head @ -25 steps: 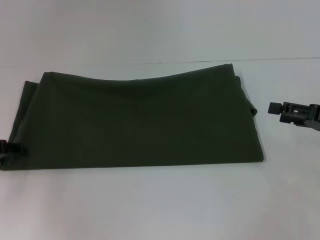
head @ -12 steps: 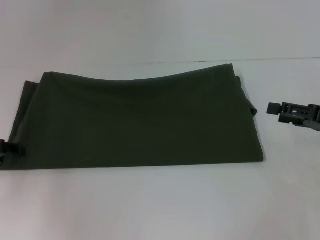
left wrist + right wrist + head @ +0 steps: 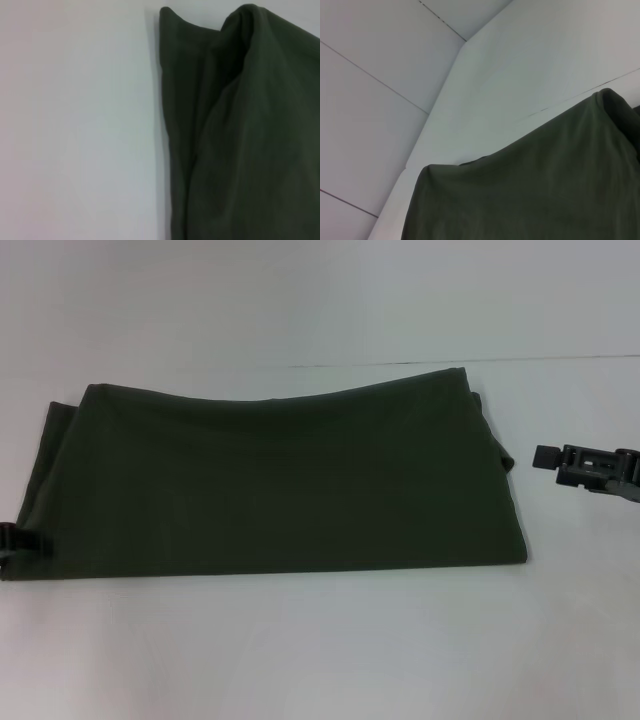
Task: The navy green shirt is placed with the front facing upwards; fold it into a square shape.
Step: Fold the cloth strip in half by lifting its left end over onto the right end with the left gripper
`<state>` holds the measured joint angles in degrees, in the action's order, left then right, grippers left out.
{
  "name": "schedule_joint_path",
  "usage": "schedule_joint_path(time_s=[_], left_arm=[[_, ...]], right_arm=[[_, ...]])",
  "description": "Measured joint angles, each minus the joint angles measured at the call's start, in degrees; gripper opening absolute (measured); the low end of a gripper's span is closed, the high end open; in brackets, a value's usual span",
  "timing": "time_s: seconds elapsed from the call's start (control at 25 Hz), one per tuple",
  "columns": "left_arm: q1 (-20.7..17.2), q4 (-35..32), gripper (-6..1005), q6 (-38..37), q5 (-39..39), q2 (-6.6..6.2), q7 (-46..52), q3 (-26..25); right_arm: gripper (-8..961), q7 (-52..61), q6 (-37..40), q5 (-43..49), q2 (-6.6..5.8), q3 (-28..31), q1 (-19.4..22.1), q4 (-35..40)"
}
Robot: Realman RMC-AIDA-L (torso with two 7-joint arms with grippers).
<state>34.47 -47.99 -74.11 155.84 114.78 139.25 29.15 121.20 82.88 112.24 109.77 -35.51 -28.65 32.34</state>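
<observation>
Presently we find the shirt (image 3: 270,480) lying long across mid-frame; left gripper (image 3: 14,540) touches its lower-left corner, right gripper (image 3: 545,456) stands just beside its right edge; we cannot tell either grip.

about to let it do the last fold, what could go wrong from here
The left gripper sits at the navy green shirt's near left corner; it may catch only some layers. The right gripper hangs off the cloth, so that end may drag. The far edge sags unevenly, so the square could come out skewed.
</observation>
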Motion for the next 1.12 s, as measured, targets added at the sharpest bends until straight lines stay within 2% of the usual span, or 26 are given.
schedule_joint_path(time_s=[0.16, 0.4, 0.72, 0.84, 1.0, 1.12], left_arm=[[-0.06, -0.41, 600, -0.01, 0.09, 0.20, -0.29, 0.84], [-0.09, -0.62, 383, 0.11, 0.17, 0.23, -0.36, 0.96], [0.02, -0.67, 172, 0.42, 0.17, 0.26, -0.48, 1.65], [0.04, -0.87, 131, 0.46, 0.17, 0.24, -0.48, 1.66], [0.00, -1.44, 86, 0.36, 0.17, 0.27, -0.46, 1.56], [0.01, -1.76, 77, 0.21, 0.17, 0.26, -0.47, 1.43]], right_arm=[[863, 0.00, 0.09, 0.00, 0.00, 0.00, 0.00, 0.00], [859, 0.01, 0.18, 0.00, 0.00, 0.01, 0.00, 0.00], [854, 0.15, 0.34, 0.00, 0.00, 0.15, 0.00, 0.25], [853, 0.40, 0.23, 0.00, -0.07, 0.10, 0.00, 0.31], [850, 3.31, 0.52, 0.87, -1.10, -0.07, -0.86, 0.64], [848, 9.55, 0.71, 5.08, -2.05, -0.48, -2.72, 2.96]])
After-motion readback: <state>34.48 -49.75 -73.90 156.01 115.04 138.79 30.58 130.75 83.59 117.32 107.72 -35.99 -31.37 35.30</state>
